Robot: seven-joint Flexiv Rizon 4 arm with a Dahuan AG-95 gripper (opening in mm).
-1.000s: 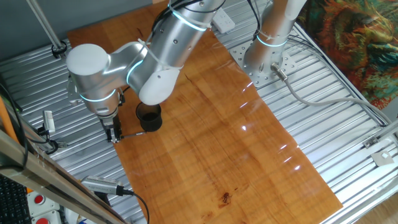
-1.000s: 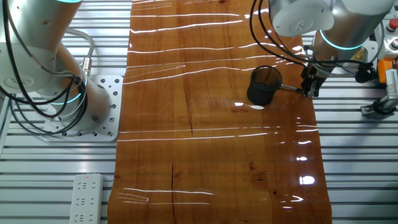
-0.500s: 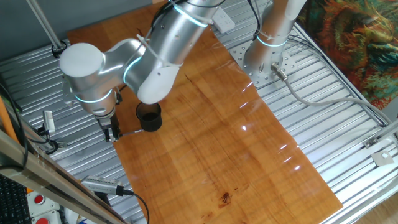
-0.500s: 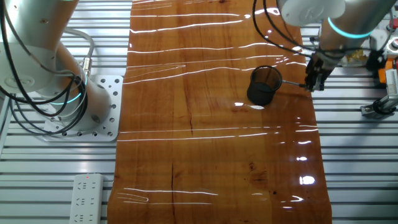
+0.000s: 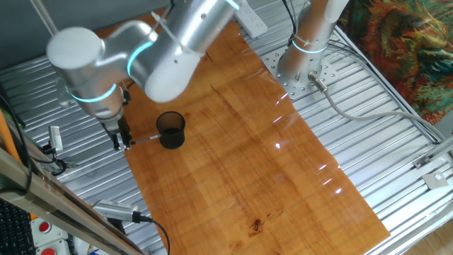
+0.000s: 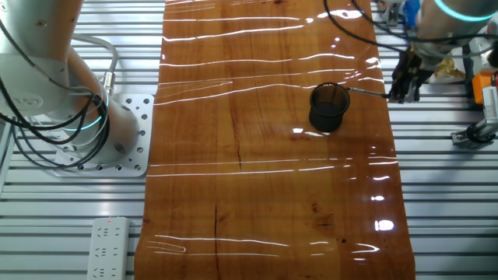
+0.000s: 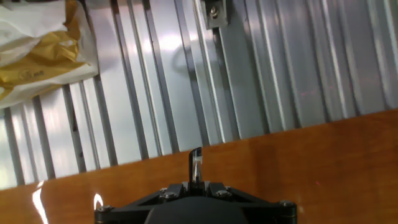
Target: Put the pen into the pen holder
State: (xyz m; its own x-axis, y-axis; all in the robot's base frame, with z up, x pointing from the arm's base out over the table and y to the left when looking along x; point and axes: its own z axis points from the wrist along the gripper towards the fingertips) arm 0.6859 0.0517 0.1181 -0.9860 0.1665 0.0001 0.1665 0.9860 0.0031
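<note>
The pen holder (image 5: 170, 131) is a small dark round cup standing upright near the wooden board's left edge; it also shows in the other fixed view (image 6: 328, 107). My gripper (image 5: 122, 139) is beside the cup, over the board's edge, and is shut on the pen (image 5: 144, 139). The thin dark pen lies roughly level and points toward the cup's rim. In the other fixed view the gripper (image 6: 402, 89) holds the pen (image 6: 366, 92) to the right of the cup. In the hand view the pen (image 7: 194, 163) sticks out from between the closed jaws of the gripper (image 7: 194, 184).
A thick silver tool with a black cable (image 5: 117, 210) lies on the slatted metal table at the front left. A second arm's base (image 5: 301, 67) stands at the back right. A yellow and white bag (image 7: 43, 50) lies off the board. A power strip (image 6: 109, 249) lies nearby.
My gripper has risen with the pen in it, lifting the pen off the board to about the height of the cup's rim. The cup has not moved.
</note>
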